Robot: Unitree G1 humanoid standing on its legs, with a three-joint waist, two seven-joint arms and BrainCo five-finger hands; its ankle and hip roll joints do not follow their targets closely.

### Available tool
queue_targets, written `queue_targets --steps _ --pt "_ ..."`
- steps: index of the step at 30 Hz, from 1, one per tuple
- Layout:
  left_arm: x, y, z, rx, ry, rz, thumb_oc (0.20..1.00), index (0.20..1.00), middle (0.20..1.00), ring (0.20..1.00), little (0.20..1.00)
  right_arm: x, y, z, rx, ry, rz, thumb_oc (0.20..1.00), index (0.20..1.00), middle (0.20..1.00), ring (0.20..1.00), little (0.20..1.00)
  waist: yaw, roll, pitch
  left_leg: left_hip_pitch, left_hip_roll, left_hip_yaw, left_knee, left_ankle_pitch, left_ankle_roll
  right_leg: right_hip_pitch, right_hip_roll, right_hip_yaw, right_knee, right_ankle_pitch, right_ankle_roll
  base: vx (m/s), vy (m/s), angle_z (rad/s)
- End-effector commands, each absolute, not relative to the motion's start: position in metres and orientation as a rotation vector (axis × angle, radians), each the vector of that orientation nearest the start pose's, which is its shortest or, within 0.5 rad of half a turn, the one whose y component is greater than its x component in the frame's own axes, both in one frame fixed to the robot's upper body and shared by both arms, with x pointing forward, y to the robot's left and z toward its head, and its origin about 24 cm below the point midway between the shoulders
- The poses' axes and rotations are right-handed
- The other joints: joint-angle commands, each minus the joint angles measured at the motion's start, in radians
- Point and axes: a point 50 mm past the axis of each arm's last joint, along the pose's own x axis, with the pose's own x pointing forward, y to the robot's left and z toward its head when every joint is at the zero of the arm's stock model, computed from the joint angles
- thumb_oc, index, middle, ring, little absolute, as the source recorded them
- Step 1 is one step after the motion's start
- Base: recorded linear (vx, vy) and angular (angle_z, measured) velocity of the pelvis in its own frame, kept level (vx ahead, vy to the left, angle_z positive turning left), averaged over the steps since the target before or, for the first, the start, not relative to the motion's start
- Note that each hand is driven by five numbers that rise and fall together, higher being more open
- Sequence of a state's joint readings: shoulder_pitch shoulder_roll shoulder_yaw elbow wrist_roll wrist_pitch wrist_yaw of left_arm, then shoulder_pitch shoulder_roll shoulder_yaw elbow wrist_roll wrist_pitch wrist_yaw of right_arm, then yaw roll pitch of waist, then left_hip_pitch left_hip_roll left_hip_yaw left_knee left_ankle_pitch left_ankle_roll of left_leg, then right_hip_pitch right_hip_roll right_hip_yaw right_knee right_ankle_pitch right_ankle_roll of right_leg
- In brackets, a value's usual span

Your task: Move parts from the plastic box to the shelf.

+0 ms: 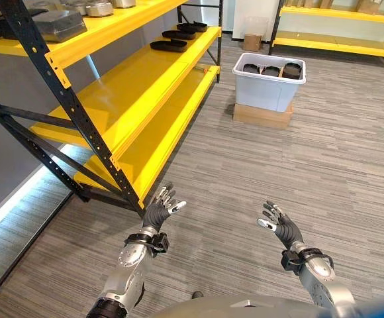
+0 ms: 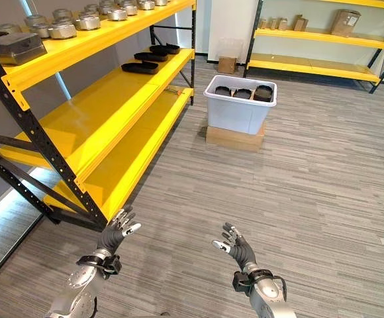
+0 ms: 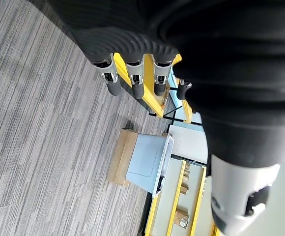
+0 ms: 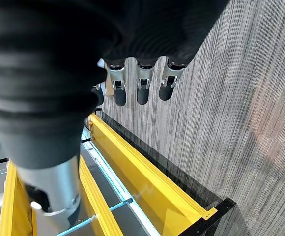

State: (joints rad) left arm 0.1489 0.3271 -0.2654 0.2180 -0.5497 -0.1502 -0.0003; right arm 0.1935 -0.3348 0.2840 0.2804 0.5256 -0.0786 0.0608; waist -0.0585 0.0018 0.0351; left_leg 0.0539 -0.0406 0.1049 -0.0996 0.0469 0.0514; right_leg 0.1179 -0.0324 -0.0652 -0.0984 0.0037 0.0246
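Black parts (image 1: 271, 70) in plastic box (image 1: 266, 91), far beyond both empty hands (image 1: 160, 208).

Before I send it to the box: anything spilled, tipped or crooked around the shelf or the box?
Nothing stands out. The box sits upright on a flat carton, dark parts inside. More dark parts lie flat on the yellow shelf. Left hand and right hand are open and hold nothing.
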Motion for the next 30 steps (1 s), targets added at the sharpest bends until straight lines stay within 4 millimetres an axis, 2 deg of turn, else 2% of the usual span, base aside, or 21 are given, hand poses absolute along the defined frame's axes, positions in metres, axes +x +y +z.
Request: queue_targets --steps 1,30 --pt "0.2147 0.1795 -0.0138 -0.217 0.193 -0.104 1.000 1.000 1.000 1.000 1.000 0.1971 -0.1808 -0.0407 0.188 0.359 0.143 1.000 1.000 1.000 1.000 1.000 0.013 -0.016 -0.004 0.036 0.121 -0.017 0.012 -0.059 -0.094 -0.034 -0.087 0.009 0.018 0.011 0.091 0.00 0.000 0.00" --pt "0.2140 0.1813 -0.0143 -0.167 0.200 -0.110 1.000 1.000 1.000 1.000 1.000 0.1951 -0.1795 -0.0427 0.196 0.373 0.147 1.000 1.000 1.000 1.000 1.000 0.016 -0.022 -0.007 0.047 0.123 -0.020 0.012 -0.064 -0.093 -0.022 -0.086 0.006 0.021 0.004 0.089 0.00 0.000 0.00"
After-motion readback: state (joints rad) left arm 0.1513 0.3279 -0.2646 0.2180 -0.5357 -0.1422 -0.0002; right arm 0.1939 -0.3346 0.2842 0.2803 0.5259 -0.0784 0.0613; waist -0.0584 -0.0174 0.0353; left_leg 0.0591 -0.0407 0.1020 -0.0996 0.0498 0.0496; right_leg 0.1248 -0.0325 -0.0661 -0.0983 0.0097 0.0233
